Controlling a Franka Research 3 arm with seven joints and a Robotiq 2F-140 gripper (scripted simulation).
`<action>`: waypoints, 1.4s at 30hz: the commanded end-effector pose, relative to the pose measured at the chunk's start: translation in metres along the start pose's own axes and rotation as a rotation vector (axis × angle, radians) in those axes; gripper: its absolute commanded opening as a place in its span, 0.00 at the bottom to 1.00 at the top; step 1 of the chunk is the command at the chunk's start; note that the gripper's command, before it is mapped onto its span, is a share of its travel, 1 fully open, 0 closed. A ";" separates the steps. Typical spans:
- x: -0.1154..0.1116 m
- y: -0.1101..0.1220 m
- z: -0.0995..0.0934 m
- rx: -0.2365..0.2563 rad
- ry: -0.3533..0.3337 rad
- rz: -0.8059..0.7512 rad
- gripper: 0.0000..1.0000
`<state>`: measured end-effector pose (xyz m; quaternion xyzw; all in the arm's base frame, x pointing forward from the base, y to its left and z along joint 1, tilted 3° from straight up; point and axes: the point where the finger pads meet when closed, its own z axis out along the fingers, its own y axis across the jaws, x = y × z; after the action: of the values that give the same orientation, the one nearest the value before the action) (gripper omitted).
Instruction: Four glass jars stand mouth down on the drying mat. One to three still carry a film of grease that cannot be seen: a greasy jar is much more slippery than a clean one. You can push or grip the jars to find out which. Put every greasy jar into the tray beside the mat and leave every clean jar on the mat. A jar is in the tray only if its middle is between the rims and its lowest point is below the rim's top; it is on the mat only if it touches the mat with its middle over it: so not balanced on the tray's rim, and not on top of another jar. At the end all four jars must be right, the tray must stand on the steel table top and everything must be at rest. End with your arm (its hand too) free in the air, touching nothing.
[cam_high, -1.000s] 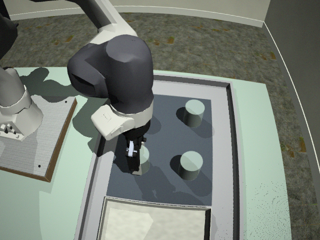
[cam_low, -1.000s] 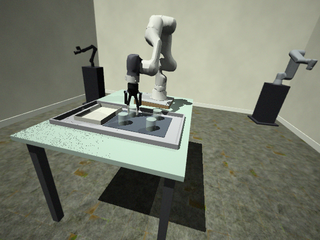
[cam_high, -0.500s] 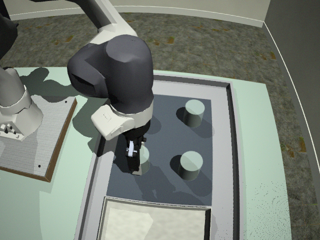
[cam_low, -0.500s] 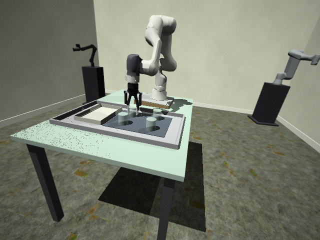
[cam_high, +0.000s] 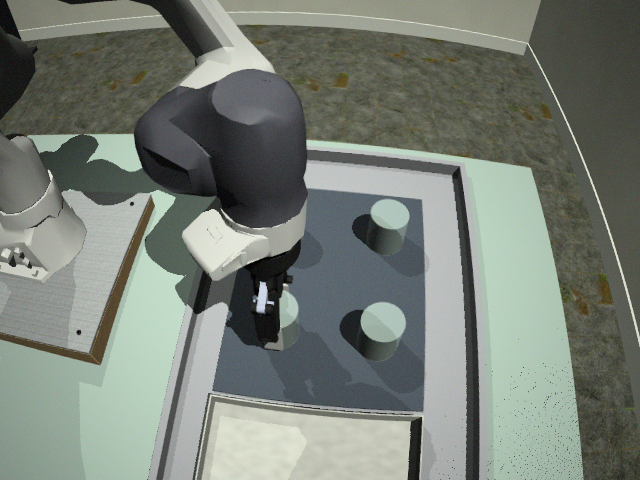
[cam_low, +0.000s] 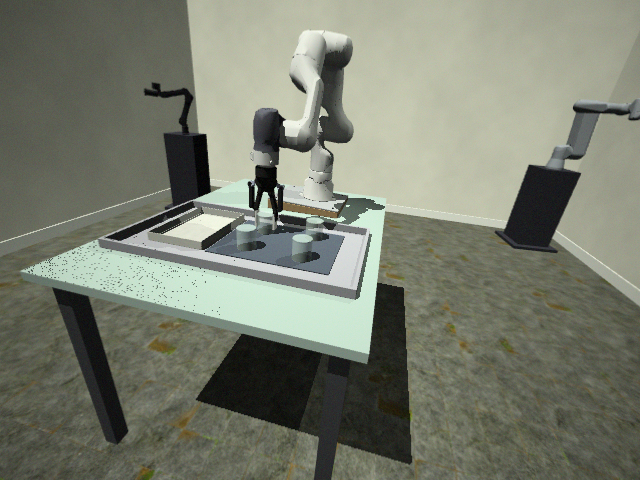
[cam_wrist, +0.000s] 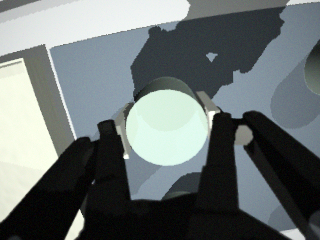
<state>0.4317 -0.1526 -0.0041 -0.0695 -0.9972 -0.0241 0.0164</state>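
- Speckled grey-brown floor (cam_high: 361, 103) (cam_low: 491, 335) and plain pale walls (cam_high: 387, 20) (cam_low: 439, 103) surround everything.
- A mint-green table (cam_high: 516, 310) (cam_low: 310, 315) with dark legs extends beyond the mat on all sides.
- The smooth white-and-charcoal arm (cam_high: 253, 129) (cam_low: 310, 103) reaches over the mat, blocking part of it from the top view.
- A matte grey, raised-rim top (cam_high: 447, 310) (cam_low: 356, 258) (cam_wrist: 125, 20) lies beneath the mat.
- The flat slate-blue mat (cam_high: 330, 289) (cam_low: 279, 255) (cam_wrist: 90, 85) bears all four jars, upright cylinders of translucent pale green.
- A shallow, cream-floored rectangular tray (cam_high: 309, 409) (cam_low: 186, 240) (cam_wrist: 37, 85) sits just beside the mat.
- The black gripper (cam_high: 281, 317) (cam_low: 266, 222) (cam_wrist: 166, 109), over the mat's tray-side, arm-base corner, pinches one jar (cam_high: 290, 320) (cam_low: 265, 223) (cam_wrist: 167, 132) between light pads.
- Two jars (cam_high: 381, 330) (cam_low: 246, 237); (cam_high: 387, 227) (cam_low: 301, 248) stand along the mat's side away from the arm's base; another jar (cam_low: 314, 227) stands on the base side.
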 end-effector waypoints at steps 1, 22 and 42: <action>0.000 -0.001 0.001 -0.001 -0.001 0.000 0.00; 0.000 -0.001 -0.020 -0.001 -0.001 0.000 0.00; 0.000 -0.001 -0.068 -0.001 -0.001 0.000 0.00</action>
<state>0.4370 -0.1578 0.0564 -0.0635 -0.9977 -0.0235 0.0085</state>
